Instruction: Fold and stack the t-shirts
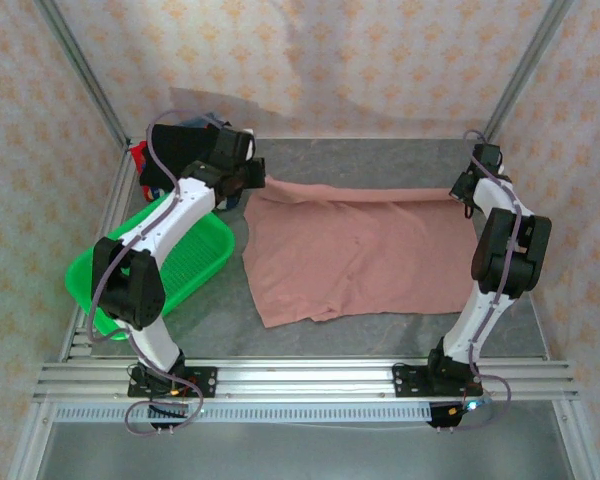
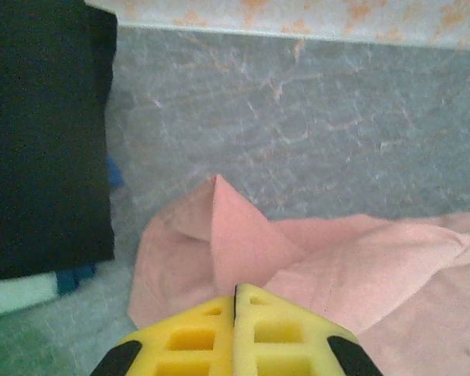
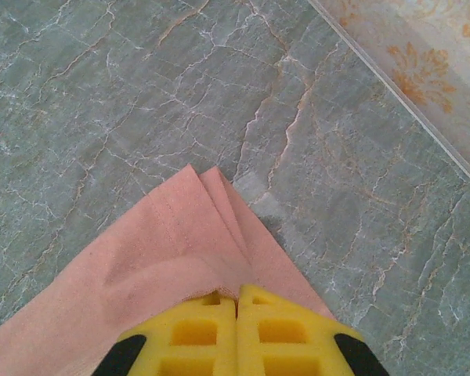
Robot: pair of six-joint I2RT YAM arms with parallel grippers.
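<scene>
the pink t-shirt (image 1: 355, 255) lies spread over the middle of the grey worktop (image 1: 380, 158), and each arm has hold of one far corner of it. the left gripper (image 1: 251, 180) is closed tight on the far-left corner, the cloth bunching into a little peak just ahead of its yellow fingers (image 2: 196, 337). the right gripper (image 3: 237, 291) is pinched shut on the far-right corner, which pokes out past its tips as a neat point. held like that, the far edge runs fairly straight between them, which i'd guess is meant to let the arms lift and carry that edge together for a fold. the green basket (image 1: 78, 278) sits off to the left, out of the way. the folded shirts in the far-left corner are mostly screened by the left arm; i can make out the black shirt (image 2: 39, 133) and a bit of red (image 1: 137, 152), little more. no chest print shows, and i can't tell whether it's the hem or the shoulders being held.
</scene>
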